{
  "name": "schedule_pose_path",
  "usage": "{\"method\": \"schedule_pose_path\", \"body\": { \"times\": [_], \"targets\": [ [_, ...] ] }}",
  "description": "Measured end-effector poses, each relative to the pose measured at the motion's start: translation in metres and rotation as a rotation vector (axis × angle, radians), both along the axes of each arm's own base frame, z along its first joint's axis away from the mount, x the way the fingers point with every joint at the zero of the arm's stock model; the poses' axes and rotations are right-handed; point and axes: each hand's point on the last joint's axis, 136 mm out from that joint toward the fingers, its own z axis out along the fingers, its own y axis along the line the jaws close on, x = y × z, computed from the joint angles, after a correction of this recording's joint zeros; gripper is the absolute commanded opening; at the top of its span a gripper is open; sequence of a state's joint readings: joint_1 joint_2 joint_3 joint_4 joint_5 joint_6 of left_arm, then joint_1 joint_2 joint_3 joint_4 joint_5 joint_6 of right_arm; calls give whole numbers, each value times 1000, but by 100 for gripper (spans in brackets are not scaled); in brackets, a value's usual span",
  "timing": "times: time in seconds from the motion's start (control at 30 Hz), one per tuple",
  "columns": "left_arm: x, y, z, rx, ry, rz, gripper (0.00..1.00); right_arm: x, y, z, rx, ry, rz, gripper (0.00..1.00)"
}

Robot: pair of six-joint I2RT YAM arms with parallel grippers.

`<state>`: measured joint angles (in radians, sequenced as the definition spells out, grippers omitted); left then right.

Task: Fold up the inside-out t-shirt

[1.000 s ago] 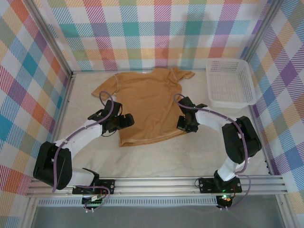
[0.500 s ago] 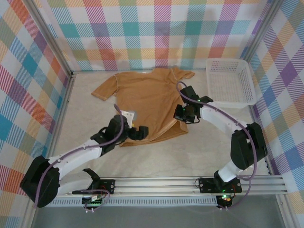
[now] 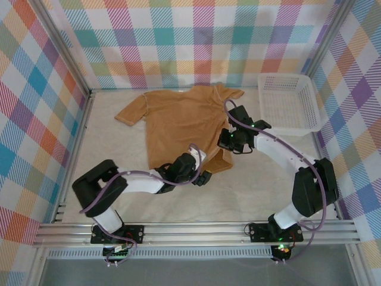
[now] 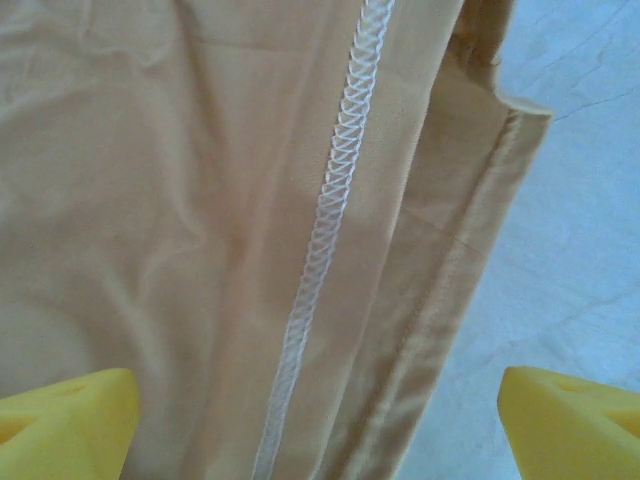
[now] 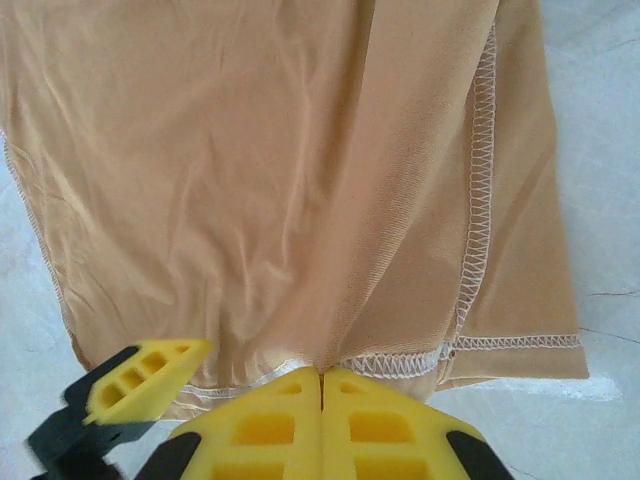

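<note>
L gripper (image 4: 318,430), spread wide, straddled inside-out t-shirt (image 4: 180,200) along its side seam (image 4: 340,170); R gripper (image 5: 320,385) pinched shirt's edge.

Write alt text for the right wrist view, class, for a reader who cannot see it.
The right gripper, its yellow jaws shut, pinches the hem of a tan inside-out t-shirt whose cloth gathers into folds toward the grip. White overlock stitching runs down a side seam, and the shirt lies on a pale table.
</note>
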<state>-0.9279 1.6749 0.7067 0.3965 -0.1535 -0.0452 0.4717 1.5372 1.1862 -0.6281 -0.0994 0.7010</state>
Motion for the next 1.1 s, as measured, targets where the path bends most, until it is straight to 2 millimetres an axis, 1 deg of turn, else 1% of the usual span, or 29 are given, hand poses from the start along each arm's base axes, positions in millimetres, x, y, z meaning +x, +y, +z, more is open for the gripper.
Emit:
{"method": "schedule_pose_path", "body": {
  "times": [0.1, 0.17, 0.27, 0.37, 0.47, 0.57, 0.63, 0.73, 0.77, 0.87, 0.97, 1.1],
  "targets": [
    [14, -1, -9, 35, -27, 44, 91, 2, -3, 5, 7, -13, -9, 0],
    [21, 2, -10, 57, -49, 78, 86, 3, -7, 11, 13, -28, -18, 0],
    [29, 11, -8, 84, -80, 124, 80, 5, -13, 24, 27, -60, -34, 0],
    [35, 24, -8, 116, -85, 166, 74, 6, -22, 34, 35, -92, -55, 0],
    [44, 42, 1, 106, -85, 219, 56, 7, -33, 41, 39, -112, -83, 0],
    [57, 67, 14, 70, -73, 298, 37, 11, -41, 44, 41, -122, -104, 0],
    [66, 83, 20, 51, -57, 346, 22, 13, -44, 45, 40, -123, -114, 0],
    [70, 102, 21, 66, -21, 389, 3, 14, -47, 45, 39, -126, -120, 0],
    [69, 105, 20, 73, -7, 396, 0, 14, -48, 45, 40, -127, -122, 0],
    [64, 111, 18, 109, 30, 399, 0, 15, -49, 46, 41, -128, -124, 0],
    [58, 121, 20, 132, 54, 413, 0, 15, -48, 46, 44, -128, -122, 0],
    [55, 139, 37, 126, 52, 471, 0, 15, -46, 48, 51, -132, -115, 0]
  ]
}}
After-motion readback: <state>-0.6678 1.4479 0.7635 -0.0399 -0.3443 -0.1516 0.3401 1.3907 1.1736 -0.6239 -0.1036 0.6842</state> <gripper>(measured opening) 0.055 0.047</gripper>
